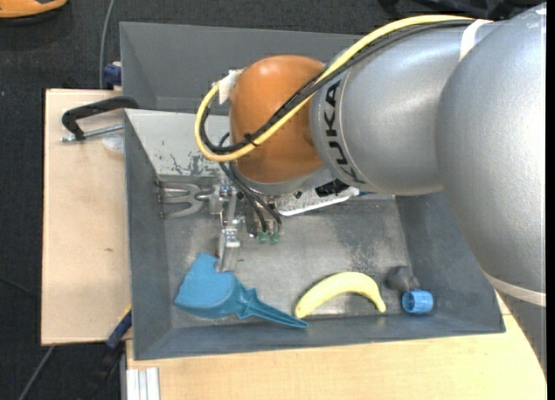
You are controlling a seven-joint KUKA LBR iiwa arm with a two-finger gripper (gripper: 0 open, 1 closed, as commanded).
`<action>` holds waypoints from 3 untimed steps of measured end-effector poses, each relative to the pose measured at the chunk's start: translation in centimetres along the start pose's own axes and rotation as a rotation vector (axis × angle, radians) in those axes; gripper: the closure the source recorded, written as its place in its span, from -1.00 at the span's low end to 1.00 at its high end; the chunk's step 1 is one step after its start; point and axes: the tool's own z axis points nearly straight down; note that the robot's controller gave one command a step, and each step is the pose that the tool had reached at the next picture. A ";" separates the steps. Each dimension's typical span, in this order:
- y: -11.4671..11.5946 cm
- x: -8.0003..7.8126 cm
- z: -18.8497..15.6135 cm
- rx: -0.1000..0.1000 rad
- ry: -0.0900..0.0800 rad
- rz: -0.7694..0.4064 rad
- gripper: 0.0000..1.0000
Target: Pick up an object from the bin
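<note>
I took the blue plastic scoop (215,292) as my reference, since it was the thing nearest the gripper (231,249). It lay on the floor of the bin (338,238) close to the near wall. Its rounded body pointed towards the left corner and its tapered handle pointed right, along that wall.

The gripper hung directly over the upper edge of the scoop's rounded body, with its tip right at that edge. I could not tell whether it was touching the plastic. I also could not tell how far open the gripper was, and I saw nothing held in it. Above it, the orange cover (276,116) on the wrist and a looping yellow cable (208,103) blocked much of my view of the bin's far half.

A yellow banana (342,291) lay to the right of the scoop, just past the end of the handle, curved with its ends towards the near wall. Further right again, well apart from the scoop, was a small grey piece with a blue cap (410,296).

On the far side of the scoop, up and a little to the left, a grey metal tool (180,195) lay near the left wall, but I could not make out what kind it was. A flat white piece (316,201) showed under the arm, up and to the right of the scoop.
</note>
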 end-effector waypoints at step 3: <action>-18.6 3.9 5.0 0.005 0.005 -0.415 -1.00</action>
